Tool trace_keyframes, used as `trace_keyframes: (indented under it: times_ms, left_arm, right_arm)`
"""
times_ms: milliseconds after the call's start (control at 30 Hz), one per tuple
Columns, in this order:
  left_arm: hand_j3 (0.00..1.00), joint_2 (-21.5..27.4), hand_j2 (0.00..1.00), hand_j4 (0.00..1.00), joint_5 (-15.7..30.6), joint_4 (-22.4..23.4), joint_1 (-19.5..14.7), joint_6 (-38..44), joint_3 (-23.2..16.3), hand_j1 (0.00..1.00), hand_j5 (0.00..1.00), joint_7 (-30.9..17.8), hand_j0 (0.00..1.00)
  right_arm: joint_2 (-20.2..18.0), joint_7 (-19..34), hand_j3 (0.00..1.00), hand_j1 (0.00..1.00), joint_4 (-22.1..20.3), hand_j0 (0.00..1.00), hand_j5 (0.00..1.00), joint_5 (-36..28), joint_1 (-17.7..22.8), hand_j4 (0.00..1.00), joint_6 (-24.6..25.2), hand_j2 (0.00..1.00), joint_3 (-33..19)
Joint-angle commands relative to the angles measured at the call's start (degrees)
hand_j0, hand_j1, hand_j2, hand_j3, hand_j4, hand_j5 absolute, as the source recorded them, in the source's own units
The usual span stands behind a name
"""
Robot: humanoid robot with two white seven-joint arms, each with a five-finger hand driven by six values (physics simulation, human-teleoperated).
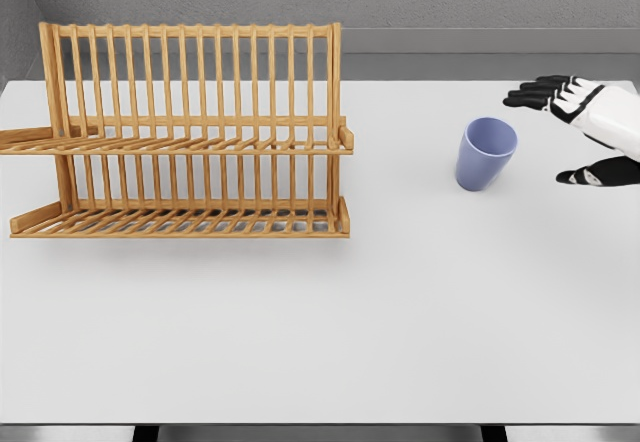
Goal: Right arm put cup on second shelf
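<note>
- One blue cup [486,153] stands upright on the white table [400,312], right of the middle, its mouth tipped slightly toward the camera.
- Right hand [585,127] comes in from the right edge, fingers spread wide, thumb low, holding nothing, near the cup but apart from it.
- Wooden dish rack [190,132] with two shelves stands at the left, well apart from the cup.

Right hand [585,127]: white shell, black digits.
Glossy white plates are covering its back; black fingers [535,92] and thumb are showing beneath.
</note>
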Motion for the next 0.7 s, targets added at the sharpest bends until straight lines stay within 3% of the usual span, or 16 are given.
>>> trace_keyframes:
  times_ms: [0,233,300,333,500,533,600,667]
  left_arm:
    - [1.00,0.0,1.00,1.00,0.0,0.0,0.0,0.0,0.0,1.00,1.00,0.0,1.00]
    - [1.00,0.0,1.00,1.00,0.0,0.0,0.0,0.0,0.0,1.00,1.00,0.0,1.00]
    - [1.00,0.0,1.00,1.00,0.0,0.0,0.0,0.0,0.0,1.00,1.00,0.0,1.00]
    - [1.00,0.0,1.00,1.00,0.0,0.0,0.0,0.0,0.0,1.00,1.00,0.0,1.00]
    - [1.00,0.0,1.00,1.00,0.0,0.0,0.0,0.0,0.0,1.00,1.00,0.0,1.00]
    - [1.00,0.0,1.00,1.00,0.0,0.0,0.0,0.0,0.0,1.00,1.00,0.0,1.00]
    - [1.00,0.0,1.00,1.00,0.0,0.0,0.0,0.0,0.0,1.00,1.00,0.0,1.00]
    - [1.00,0.0,1.00,1.00,0.0,0.0,0.0,0.0,0.0,1.00,1.00,0.0,1.00]
  right_arm:
    - [0.0,0.0,1.00,1.00,0.0,1.00,1.00,-0.4,0.0,1.00,0.1,1.00,0.2]
    - [-0.7,1.0,1.00,1.00,-0.6,1.00,1.00,-0.4,-0.3,1.00,0.1,1.00,-0.9]
    - [-2.0,14.6,1.00,1.00,-2.2,1.00,1.00,-0.5,-1.9,1.00,0.1,1.00,-1.2]
    - [-2.0,17.0,1.00,1.00,-2.6,1.00,1.00,-0.8,-2.9,1.00,0.1,1.00,-1.3]
    - [-0.7,17.0,1.00,1.00,-2.4,1.00,1.00,-0.9,-9.9,1.00,0.1,1.00,-0.8]
    - [1.0,17.0,1.00,1.00,-1.6,1.00,1.00,-0.4,-12.5,1.00,0.1,1.00,1.2]
    - [2.5,17.0,1.00,1.00,1.5,1.00,1.00,-0.3,-18.9,1.00,0.1,1.00,10.3]
    - [2.9,17.0,1.00,1.00,5.3,1.00,1.00,-0.2,-19.7,1.00,0.1,1.00,13.6]
